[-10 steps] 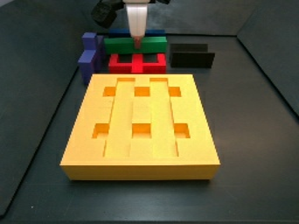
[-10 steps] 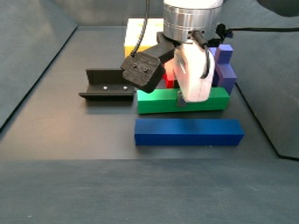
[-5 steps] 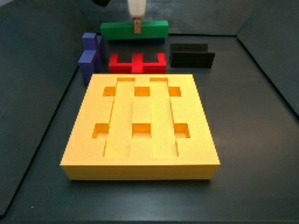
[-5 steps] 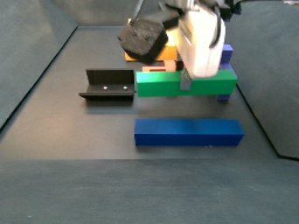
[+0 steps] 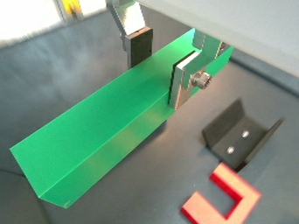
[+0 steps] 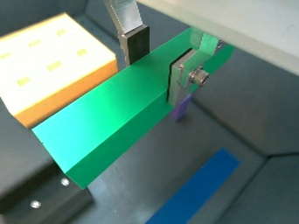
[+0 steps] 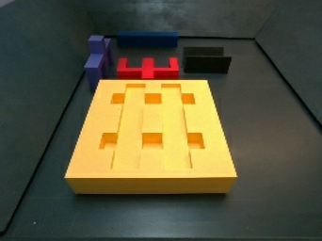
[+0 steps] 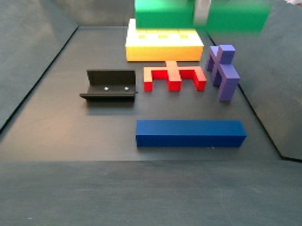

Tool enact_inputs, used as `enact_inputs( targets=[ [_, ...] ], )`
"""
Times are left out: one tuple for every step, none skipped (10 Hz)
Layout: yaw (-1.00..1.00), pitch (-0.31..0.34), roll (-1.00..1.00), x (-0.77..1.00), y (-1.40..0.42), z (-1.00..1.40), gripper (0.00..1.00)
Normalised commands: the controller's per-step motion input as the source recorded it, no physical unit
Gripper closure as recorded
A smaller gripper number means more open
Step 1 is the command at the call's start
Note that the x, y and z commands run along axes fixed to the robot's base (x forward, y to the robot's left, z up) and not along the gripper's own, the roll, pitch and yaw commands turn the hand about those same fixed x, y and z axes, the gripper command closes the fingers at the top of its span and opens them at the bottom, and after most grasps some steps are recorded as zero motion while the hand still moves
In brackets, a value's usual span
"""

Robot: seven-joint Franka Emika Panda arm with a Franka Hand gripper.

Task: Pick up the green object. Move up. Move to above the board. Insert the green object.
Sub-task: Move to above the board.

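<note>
The green object (image 5: 111,122) is a long plain green bar, held across its middle by my gripper (image 5: 162,63), which is shut on it in both wrist views (image 6: 156,59). The bar hangs high in the air. In a side view only its lower part (image 8: 165,16) shows at the top edge, with the gripper (image 8: 200,12) in front of it, above the back of the scene. The board (image 7: 153,132), a thick yellow-orange slab with grooves and square holes, lies on the floor (image 8: 163,41), off to one side below the bar (image 6: 47,66).
A red notched block (image 7: 149,68), a purple piece (image 7: 96,55), a blue bar (image 8: 190,132) and the dark fixture (image 8: 109,86) stand on the floor near the board. Dark walls enclose the floor.
The gripper has risen straight up with the green bar. It has left the top of one side view and reached the top edge of the other.
</note>
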Motion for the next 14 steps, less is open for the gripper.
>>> enact_inputs(
  targets=[
    [0.0,0.077,0.01,0.02,0.0,0.83,1.0],
    [0.0,0.074,0.01,0.04,0.0,0.44,1.0],
    [0.0,0.073,0.01,0.05,0.01,0.23,1.0],
    [1.0,0.05,-0.01,0.14,-1.4,0.19,1.0],
    [1.0,0.049,-0.01,0.14,-1.4,0.17,1.0],
    [1.0,0.049,0.0,0.13,-1.4,0.18,1.0],
    [1.0,0.049,-0.01,0.14,-1.4,0.18,1.0],
    [1.0,0.054,-0.01,0.15,-1.4,0.19,1.0],
    [1.0,0.06,0.0,0.15,-1.4,0.19,1.0],
    [1.0,0.07,-0.01,0.17,-1.4,0.2,1.0],
    [1.0,0.079,0.0,0.19,-1.4,0.2,1.0],
    [1.0,0.094,0.0,0.23,-1.4,0.21,1.0],
    [1.0,0.103,0.0,0.25,-1.4,0.22,1.0],
    [1.0,0.121,0.01,0.17,-0.65,0.11,1.0]
  ],
)
